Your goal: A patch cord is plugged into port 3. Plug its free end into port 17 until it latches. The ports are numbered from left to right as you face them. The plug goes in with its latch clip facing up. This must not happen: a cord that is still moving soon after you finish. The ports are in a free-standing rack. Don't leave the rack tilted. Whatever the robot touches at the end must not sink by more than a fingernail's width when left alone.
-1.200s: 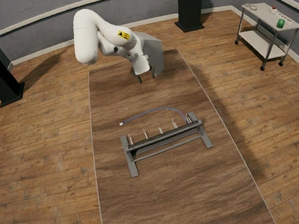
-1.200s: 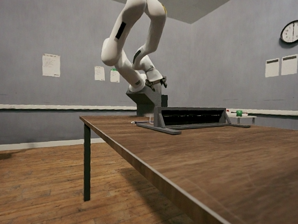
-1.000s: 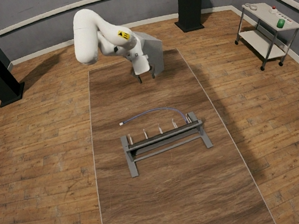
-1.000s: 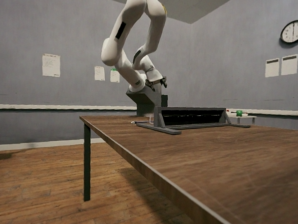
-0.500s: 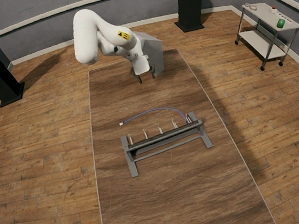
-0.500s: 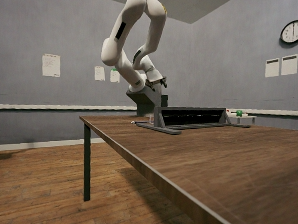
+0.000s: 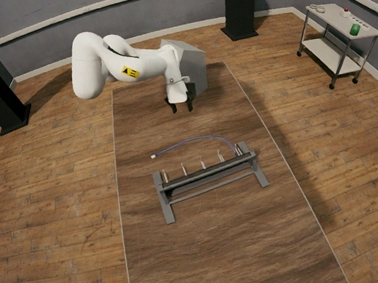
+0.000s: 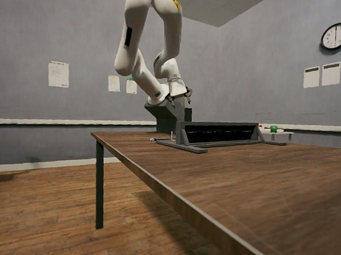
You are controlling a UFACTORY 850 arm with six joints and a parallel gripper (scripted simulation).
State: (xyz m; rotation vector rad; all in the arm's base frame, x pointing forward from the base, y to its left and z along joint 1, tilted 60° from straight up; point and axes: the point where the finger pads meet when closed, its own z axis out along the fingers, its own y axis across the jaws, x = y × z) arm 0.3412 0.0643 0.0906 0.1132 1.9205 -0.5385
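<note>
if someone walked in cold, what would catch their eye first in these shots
Most likely the big white arm bending over the far end of the long wooden table, its hand open, empty and well above the surface. Next, the grey free-standing rack at mid-table, with a blue patch cord arcing from its right end to a white free plug lying on the table to the left.

Even, soft, fairly dim light from overhead lays blurred shadows of the wooden table [image 7: 228, 247] and black stands across the plank floor [image 7: 49, 203], with no glare, while the top view bows the walls at its edges and both views look slightly soft and grainy.
</note>
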